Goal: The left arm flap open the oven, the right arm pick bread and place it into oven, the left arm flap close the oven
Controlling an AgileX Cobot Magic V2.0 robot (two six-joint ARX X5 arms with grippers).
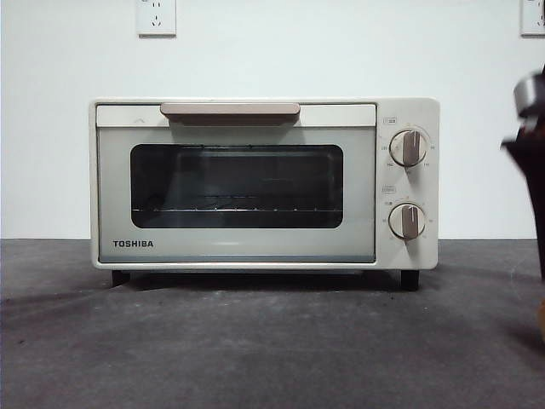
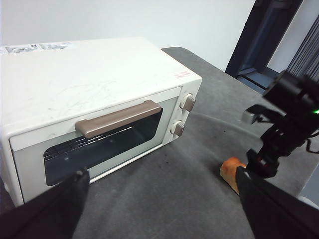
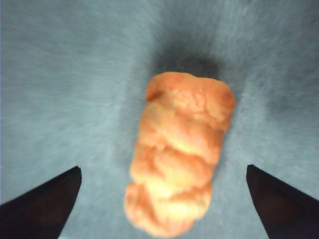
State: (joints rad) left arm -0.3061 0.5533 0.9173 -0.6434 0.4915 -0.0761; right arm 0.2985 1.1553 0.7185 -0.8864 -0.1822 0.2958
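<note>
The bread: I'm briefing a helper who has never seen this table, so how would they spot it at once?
Start at the cream-white oven on the dark grey table, its door shut. Off its knob end, on the bare tabletop apart from the oven, lies the bread, directly under the right tool, whose jaws are spread either side. It is the only orange, lumpy, twisted thing there.

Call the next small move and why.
Probably the right tool closing on the bread: the oven door looks shut, while the right tool, open, hovers over the bread lying on the table.
</note>
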